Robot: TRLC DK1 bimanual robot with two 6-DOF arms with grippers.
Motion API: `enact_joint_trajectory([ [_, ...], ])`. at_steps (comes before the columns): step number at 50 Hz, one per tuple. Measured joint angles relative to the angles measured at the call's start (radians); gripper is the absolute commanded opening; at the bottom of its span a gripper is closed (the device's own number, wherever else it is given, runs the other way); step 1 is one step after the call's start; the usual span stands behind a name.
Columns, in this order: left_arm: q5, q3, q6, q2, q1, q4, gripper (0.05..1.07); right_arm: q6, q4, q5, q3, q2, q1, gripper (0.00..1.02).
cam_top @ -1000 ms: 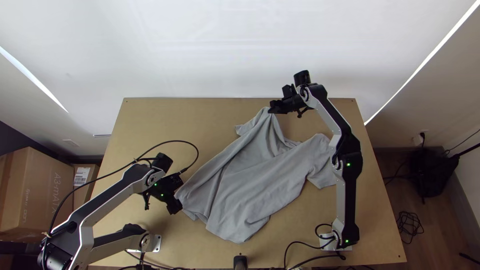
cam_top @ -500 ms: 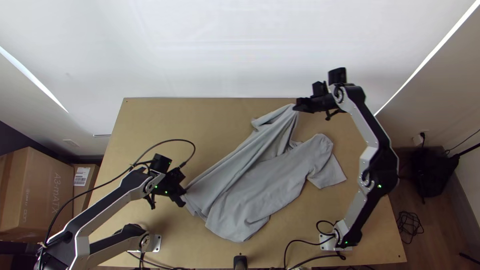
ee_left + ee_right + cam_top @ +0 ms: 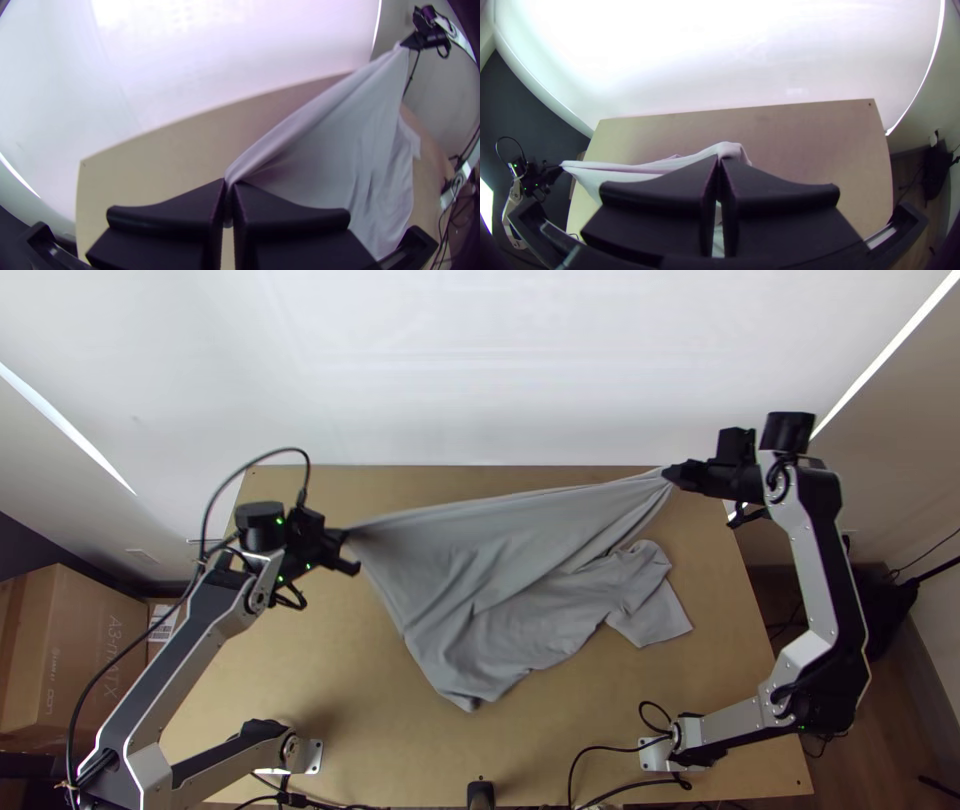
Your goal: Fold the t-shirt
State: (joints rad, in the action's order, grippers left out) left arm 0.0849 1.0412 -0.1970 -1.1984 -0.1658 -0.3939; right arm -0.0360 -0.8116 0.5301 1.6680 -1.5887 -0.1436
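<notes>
In the top view, with 12 o'clock at the far side of the wooden table [image 3: 400,750], the grey t-shirt [image 3: 510,585] goes from the left claw [image 3: 350,548] to the right claw [image 3: 668,473]. From the left claw, it spreads between 2 and 5 o'clock. From the right claw, it spreads between 6 and 9 o'clock.

The long way of the t-shirt runs from between 8 and 9 o'clock to between 2 and 3. Its top edge is pulled tight between the claws. One low corner points to about 6 o'clock, and a sleeve [image 3: 652,615] points to about 5 o'clock, both on the table.

The left claw pinches a bunched bit of cloth. The right claw pinches the other top end, squeezed narrow too.
</notes>
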Motion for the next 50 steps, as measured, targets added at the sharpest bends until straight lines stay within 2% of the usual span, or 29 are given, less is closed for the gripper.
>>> enact_joint_trajectory([
  [11, -0.079, 0.287, 0.067, -0.107, 0.009, 0.027, 0.08, 0.016, 0.002, -0.006, 0.17, 0.02, -0.063, 0.02],
  [19, -0.151, 0.492, 0.098, -0.163, 0.004, 0.065, 0.08, 0.019, 0.005, -0.006, 0.401, 0.004, -0.087, 0.02],
  [27, -0.206, 0.66, 0.113, -0.166, 0.003, 0.107, 0.08, 0.014, 0.124, -0.023, 0.566, 0.014, -0.088, 0.02],
  [32, -0.234, 0.717, 0.111, -0.151, 0.003, 0.14, 0.08, 0.001, 0.175, -0.03, 0.577, 0.05, -0.088, 0.02],
  [40, -0.263, 0.718, 0.084, -0.082, 0.003, 0.158, 0.08, -0.036, 0.176, -0.037, 0.56, 0.144, -0.088, 0.02],
  [50, -0.277, 0.649, 0.077, 0.135, 0.003, 0.168, 0.08, -0.057, 0.181, -0.037, 0.406, 0.398, -0.115, 0.02],
])
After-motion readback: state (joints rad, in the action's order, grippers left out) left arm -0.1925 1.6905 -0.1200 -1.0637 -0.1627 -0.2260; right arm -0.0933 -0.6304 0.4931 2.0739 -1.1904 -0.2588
